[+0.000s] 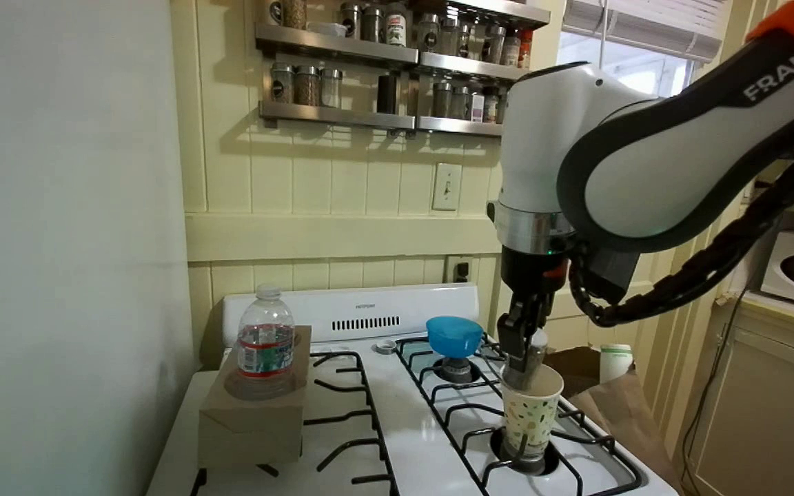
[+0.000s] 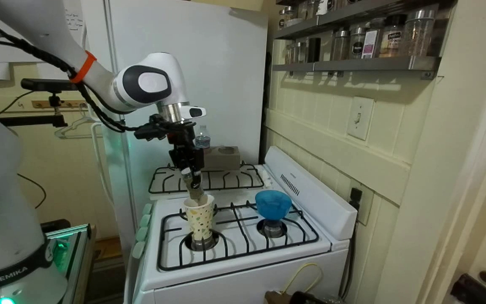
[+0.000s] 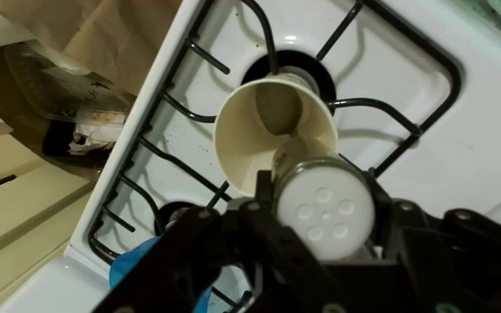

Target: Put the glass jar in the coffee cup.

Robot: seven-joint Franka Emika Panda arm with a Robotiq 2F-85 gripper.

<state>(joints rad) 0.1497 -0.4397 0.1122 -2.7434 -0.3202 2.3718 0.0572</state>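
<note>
- Tall, tapering, pale cream disposable cup (image 1: 529, 419): stood roughly upright on a round metal burner (image 2: 198, 245), among black grate bars (image 3: 365, 102).
- Small, slim, clear glass jar with a pale dimpled cap (image 3: 325, 213): slanted, its lower end at the cup's mouth and seemingly just within; exact depth could not be told.
- Black two-fingered gripper (image 3: 318, 189): drawn in to the jar's width, one finger on each side, the glass clasped between.
- Hazard, rim: the jar was judged liable to catch on the cup's rim or wall in lowering, owing to its slant; a seemingly light cup could then tip off its narrow seat.
- Hazard, early release: most of the jar stood above the rim, so letting go there risked leaving it propped askew, or toppling both.
- Hazard, fingers: their tips hung near the rim; further descent threatened to nudge the cup.
- Wrist view alone: showed the cup's hollow interior and the cap's five round dimples.
- Both exterior views, not the wrist view: showed the cup's speckled print, and a larger clear plastic bottle with a red-blue label (image 1: 266, 351) on a brownish box (image 1: 252, 437).
- Bright blue bowl (image 2: 273, 204): shown whole in both exterior views; partly masked by the gripper in the wrist view.
</note>
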